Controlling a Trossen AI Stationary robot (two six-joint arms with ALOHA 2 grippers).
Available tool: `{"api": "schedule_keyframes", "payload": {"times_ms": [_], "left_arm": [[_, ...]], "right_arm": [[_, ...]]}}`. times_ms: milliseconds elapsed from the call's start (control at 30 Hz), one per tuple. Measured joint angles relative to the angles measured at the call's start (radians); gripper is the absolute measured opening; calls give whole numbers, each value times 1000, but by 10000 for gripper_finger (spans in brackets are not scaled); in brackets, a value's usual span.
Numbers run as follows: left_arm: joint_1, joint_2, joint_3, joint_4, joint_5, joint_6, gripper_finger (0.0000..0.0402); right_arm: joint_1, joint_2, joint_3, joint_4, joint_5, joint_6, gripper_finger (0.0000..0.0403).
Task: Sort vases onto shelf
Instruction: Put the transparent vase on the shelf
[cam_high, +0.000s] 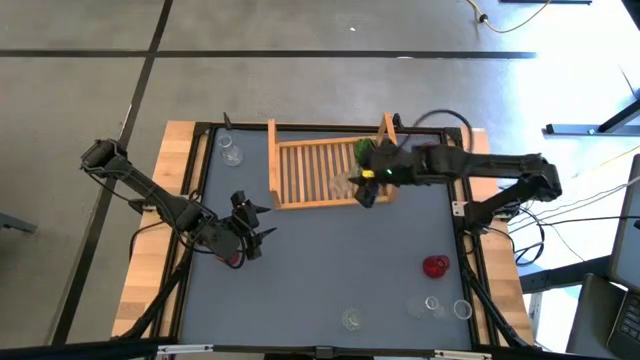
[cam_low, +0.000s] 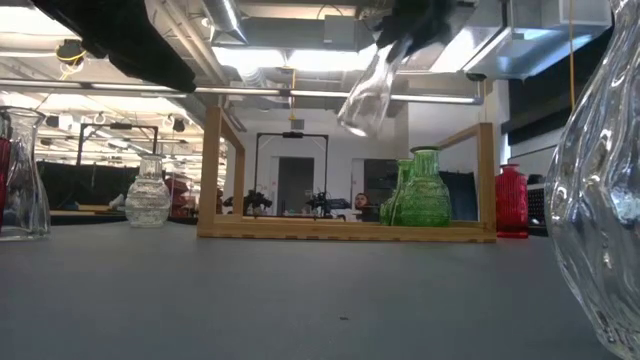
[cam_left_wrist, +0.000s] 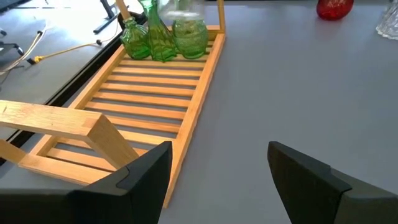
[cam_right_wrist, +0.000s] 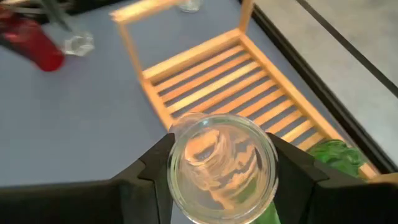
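Note:
The wooden shelf lies at the table's far middle. Several green vases stand at its right end, and they also show in the left wrist view. My right gripper is shut on a clear vase and holds it in the air over the shelf's right part, next to the green vases. My left gripper is open and empty, over the table to the left of the shelf's near left corner. A red vase lies by the left arm. My right gripper pinches the clear vase between its two fingers, one on each side of its neck. The fingers come from above, slanting down. The vase hangs tilted below the gripper, lifted clear of the shelf, its wide end lowest.
A clear vase stands at the far left corner. A red vase and clear vases stand near the table's near right. The shelf's raised left end board stands beside my left gripper.

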Motion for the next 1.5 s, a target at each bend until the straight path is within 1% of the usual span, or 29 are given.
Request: {"api": "schedule_keyframes", "payload": {"times_ms": [100,267,467,667,1000,1500], "left_arm": [[0,0,0,0,0,0,259],[0,0,0,7,0,0,259],[0,0,0,7,-2,0,259],[0,0,0,7,-2,-1,259],[0,0,0,8,-5,-1,259],[0,0,0,16,-12,-1,259]], "right_arm": [[-67,49,15,5,-33,-53,179],[-175,121,21,49,-40,-129,179],[-299,191,21,76,-96,-169,179],[-382,257,22,115,-114,-191,179],[-453,341,22,153,-116,-213,179],[-459,396,23,216,-129,-224,179]]}}
